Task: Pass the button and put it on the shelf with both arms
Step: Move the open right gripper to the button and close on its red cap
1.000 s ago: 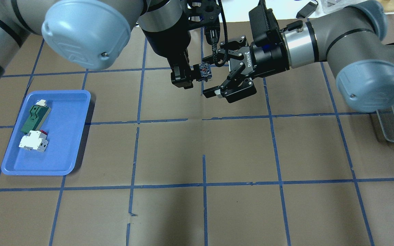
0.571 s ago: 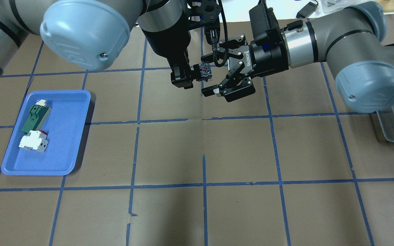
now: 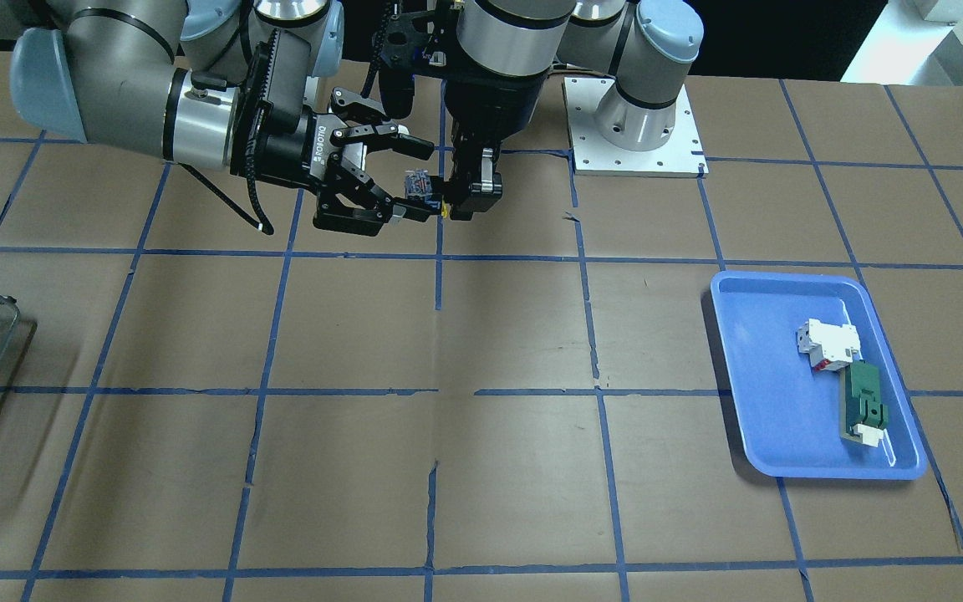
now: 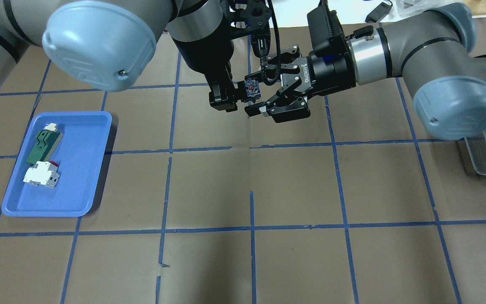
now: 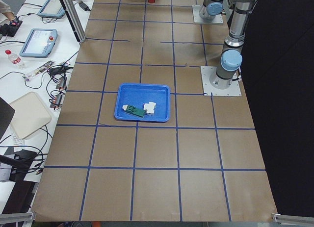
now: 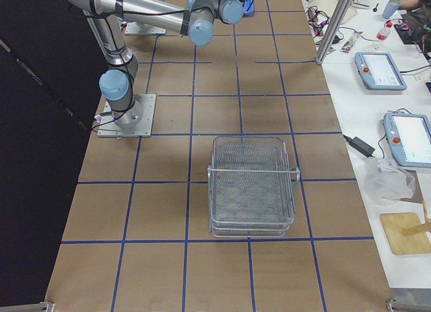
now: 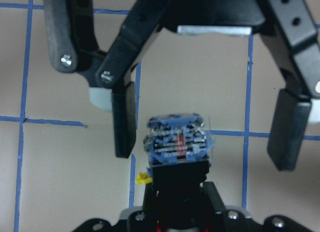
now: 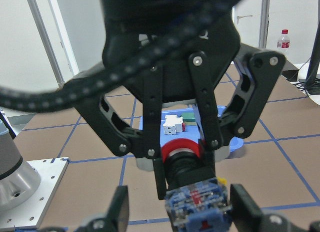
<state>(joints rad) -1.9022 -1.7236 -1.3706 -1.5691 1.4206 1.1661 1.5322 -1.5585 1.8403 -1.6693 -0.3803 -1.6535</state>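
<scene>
A blue tray (image 4: 80,181) sits on the brown table (image 4: 293,185), which is marked with blue tape lines. Inside the tray, a green block (image 4: 44,145) lies just beside a white boxy part (image 4: 39,174).

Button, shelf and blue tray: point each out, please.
button (image 7: 179,142): left wrist view, blue-and-clear rear block
shelf (image 6: 252,184): exterior right view, top mesh tier
blue tray (image 4: 82,169): overhead exterior view, bare floor

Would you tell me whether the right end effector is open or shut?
Open: the right end effector straddles the button, gaps on either side.
</scene>
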